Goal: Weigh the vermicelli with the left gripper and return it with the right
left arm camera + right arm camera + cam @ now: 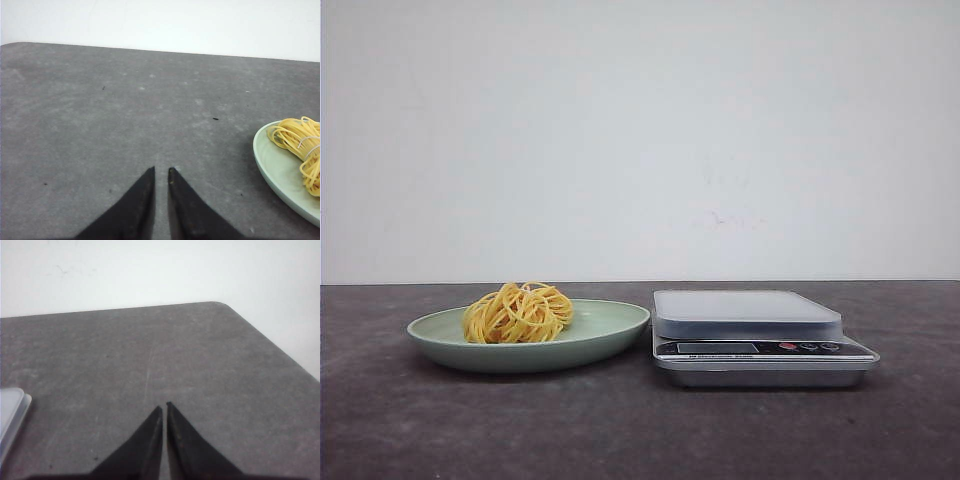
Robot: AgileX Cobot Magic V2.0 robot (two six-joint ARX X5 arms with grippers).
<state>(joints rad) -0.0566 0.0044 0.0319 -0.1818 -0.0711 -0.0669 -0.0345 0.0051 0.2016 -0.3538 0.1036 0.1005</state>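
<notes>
The vermicelli (518, 313), a round yellow-orange nest, lies in a pale green plate (610, 330) left of centre on the dark table. A silver kitchen scale (750, 315) stands just right of the plate, its platform bare. Neither arm shows in the front view. In the left wrist view my left gripper (161, 170) is shut with nothing between its black fingers, over bare table, with the vermicelli (300, 145) and plate (272, 167) off to one side. My right gripper (164, 406) is also shut and holds nothing, with a corner of the scale (11, 412) at the frame's edge.
The dark grey tabletop (420, 430) runs to a white wall behind. A rounded table corner (220, 304) lies ahead of the right gripper, and the table's far edge (30, 44) ahead of the left.
</notes>
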